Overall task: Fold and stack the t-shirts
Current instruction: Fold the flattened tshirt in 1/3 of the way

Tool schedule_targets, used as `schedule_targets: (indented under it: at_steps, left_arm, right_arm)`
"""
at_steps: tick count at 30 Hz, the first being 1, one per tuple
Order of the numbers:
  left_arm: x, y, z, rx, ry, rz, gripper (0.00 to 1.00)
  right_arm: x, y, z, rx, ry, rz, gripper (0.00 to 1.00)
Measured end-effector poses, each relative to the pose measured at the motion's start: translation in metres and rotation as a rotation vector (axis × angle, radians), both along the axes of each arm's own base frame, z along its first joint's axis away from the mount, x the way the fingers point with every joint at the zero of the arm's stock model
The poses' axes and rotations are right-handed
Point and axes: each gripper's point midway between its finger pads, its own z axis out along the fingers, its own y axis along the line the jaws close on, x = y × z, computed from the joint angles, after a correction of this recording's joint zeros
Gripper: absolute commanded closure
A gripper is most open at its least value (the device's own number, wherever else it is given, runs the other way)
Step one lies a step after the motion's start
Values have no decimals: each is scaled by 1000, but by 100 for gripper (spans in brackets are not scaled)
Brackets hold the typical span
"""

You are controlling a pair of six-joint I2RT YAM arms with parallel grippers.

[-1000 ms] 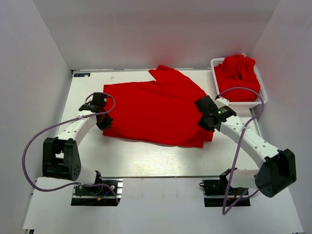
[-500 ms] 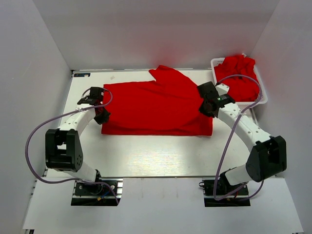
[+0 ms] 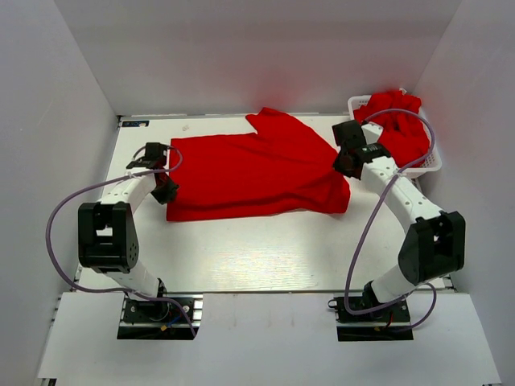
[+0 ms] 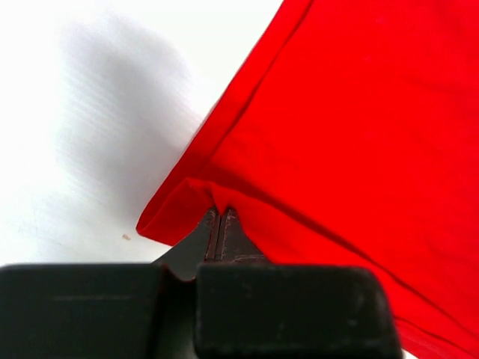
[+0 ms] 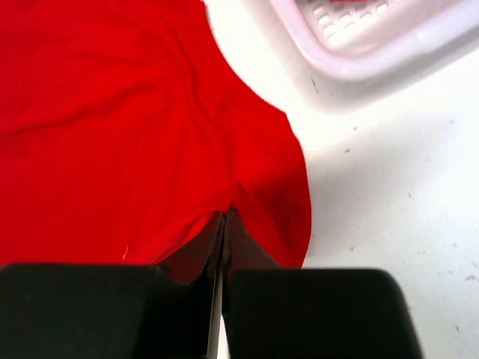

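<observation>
One red t-shirt (image 3: 257,169) lies spread across the middle of the white table (image 3: 265,249), a sleeve pointing to the back. At the shirt's left edge my left gripper (image 3: 169,183) is shut on a pinch of the cloth. The left wrist view shows the fingertips (image 4: 219,213) closed on a folded hem of the t-shirt (image 4: 352,127). My right gripper (image 3: 343,167) is shut on the shirt's right edge. In the right wrist view its fingertips (image 5: 227,213) pinch the t-shirt (image 5: 112,127). More red t-shirts (image 3: 396,127) are heaped in the basket.
The white slatted basket (image 3: 425,166) stands at the back right corner, close behind my right wrist; its rim (image 5: 359,52) also shows in the right wrist view. White walls enclose the table on three sides. A purple cable loops above each arm.
Both grippers moved away from the near edge toward the back, still pinching the shirt's sides. The shirt's near edge came up the table with them.
</observation>
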Motion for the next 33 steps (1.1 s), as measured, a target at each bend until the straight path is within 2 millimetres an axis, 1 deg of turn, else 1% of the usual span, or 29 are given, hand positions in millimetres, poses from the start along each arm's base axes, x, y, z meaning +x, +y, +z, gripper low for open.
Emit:
schedule_targets:
  at_steps: [2, 9, 12, 14, 18, 24, 25, 26, 27, 29, 30, 31, 32, 33]
  left_arm:
    - [4, 0, 1, -3, -8, -4, 100]
    - [24, -4, -5, -21, -20, -37, 100]
    - [30, -4, -7, -20, -28, -42, 100]
    - [30, -4, -8, -20, -26, -43, 100]
    - [31, -4, -9, -18, -24, -44, 100]
    - [39, -1, -16, -7, -10, -40, 100]
    - [41, -1, -17, -3, -9, -40, 97]
    - [43, 0, -19, 2, -5, -42, 88]
    - [46, 1, -20, 6, -3, -44, 88]
    - [50, 1, -22, 10, -2, -49, 79]
    - [52, 1, -23, 11, -2, -51, 64]
    - [52, 1, -24, 14, 0, -56, 52]
    - [53, 2, -24, 15, 2, -57, 35]
    - [54, 2, -24, 19, 2, -60, 1]
  right_arm:
    - [6, -2, 0, -8, -1, 3, 100]
    - [21, -3, -14, -36, 25, 45, 100]
    - [31, 0, -16, -50, 11, 82, 100]
    - [36, 2, -16, -57, 4, 104, 100]
    - [56, 9, -14, -69, -9, 138, 100]
    - [80, 11, -20, -83, 5, 151, 100]
    - [85, 12, -22, -86, 8, 156, 100]
    - [89, 13, -25, -87, 12, 161, 100]
    - [93, 14, -27, -88, 17, 168, 100]
    - [102, 17, -33, -94, 28, 193, 100]
    - [107, 18, -36, -99, 32, 210, 100]
    - [112, 20, -39, -102, 37, 227, 100]
    - [116, 22, -43, -106, 44, 246, 100]
    - [122, 25, -46, -110, 53, 269, 100]
